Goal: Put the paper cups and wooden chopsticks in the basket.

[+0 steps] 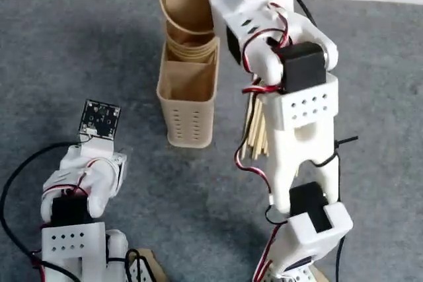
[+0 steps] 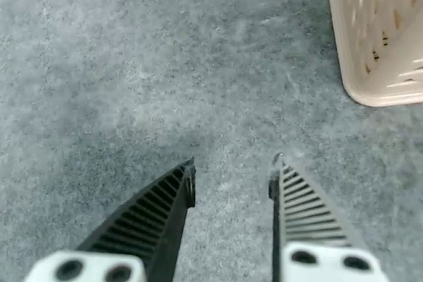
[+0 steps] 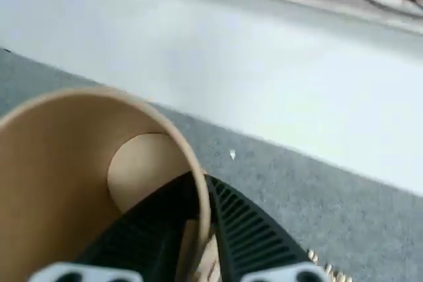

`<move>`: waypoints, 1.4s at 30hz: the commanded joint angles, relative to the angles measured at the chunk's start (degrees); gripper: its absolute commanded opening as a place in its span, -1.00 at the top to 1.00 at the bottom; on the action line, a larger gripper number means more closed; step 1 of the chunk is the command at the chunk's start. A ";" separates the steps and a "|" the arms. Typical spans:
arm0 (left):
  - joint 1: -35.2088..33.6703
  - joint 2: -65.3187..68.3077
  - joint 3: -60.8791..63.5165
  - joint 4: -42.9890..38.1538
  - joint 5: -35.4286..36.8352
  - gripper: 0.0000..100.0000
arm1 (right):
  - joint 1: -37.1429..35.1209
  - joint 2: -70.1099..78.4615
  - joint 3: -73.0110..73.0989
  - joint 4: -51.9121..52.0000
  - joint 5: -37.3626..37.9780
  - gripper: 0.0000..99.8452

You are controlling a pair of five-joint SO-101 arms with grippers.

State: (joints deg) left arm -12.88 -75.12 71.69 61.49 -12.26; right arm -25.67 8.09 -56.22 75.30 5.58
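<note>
A grey, felt-like tabletop (image 1: 99, 44) carries everything. The white right arm (image 1: 304, 97) stretches toward the far edge. Its jaws are clamped on the rim of a brown paper cup (image 3: 86, 163), one jaw inside and one outside, and the cup hangs tilted above the far end of the basket. The white left arm (image 1: 79, 189) sits by the near left corner, its jaws parted over bare tabletop. The beige perforated plastic basket (image 1: 188, 107) stands near the middle of the far edge, with a stack of brown paper cups (image 1: 192, 47) in its far end. A bundle of pale wooden chopsticks (image 1: 256, 133) lies on the tabletop just beside the basket, toward the right edge, partly under the right arm.
</note>
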 commanded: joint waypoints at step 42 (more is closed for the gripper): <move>1.01 -0.66 -0.22 -0.97 0.09 0.59 | 0.75 23.16 12.09 0.40 0.44 0.36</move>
State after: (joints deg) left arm -12.70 -75.12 71.69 61.49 -12.26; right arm -25.32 28.40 -46.81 74.68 5.32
